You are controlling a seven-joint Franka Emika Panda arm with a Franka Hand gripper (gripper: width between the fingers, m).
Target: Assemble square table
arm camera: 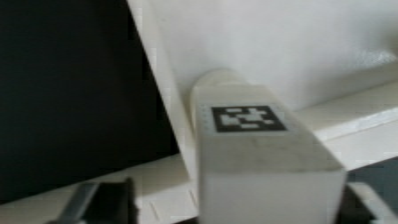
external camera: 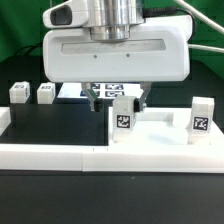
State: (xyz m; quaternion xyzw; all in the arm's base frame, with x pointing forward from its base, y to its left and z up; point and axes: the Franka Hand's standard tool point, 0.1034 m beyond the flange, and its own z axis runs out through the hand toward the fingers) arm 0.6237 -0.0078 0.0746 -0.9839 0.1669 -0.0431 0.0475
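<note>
Pincer (arm camera: 240,196) of a Franka arm straddles an upright white leg (arm camera: 249,150) of the square table, with 1 dark finger (arm camera: 98,200) on each side of the post. Neither view shows whether the pads press the plastic or stand a little off it.

The leg carries a black-and-white tag and stands at the corner of the white square slab (external camera: 160,130) on the exterior view's left. A 2nd leg (external camera: 201,118) stands at the slab's corner on the exterior view's right. Whether either is threaded home cannot be seen. The slab lies on the black tabletop (external camera: 50,125), just behind the long white border wall (external camera: 60,155). A 3rd leg (external camera: 18,93) and a 4th leg (external camera: 45,93) stand loose, well apart from the slab, on the exterior view's left. The marker board (external camera: 112,90) lies behind the pincer.

By its look the leg is light, stiff, smooth plastic, not fragile but liable to slip or twist between the pads. The likely best hold is square across its flat sides, near the top, leaving the foot free at the slab. No container is in view, and the slab's corner holes are hidden.
</note>
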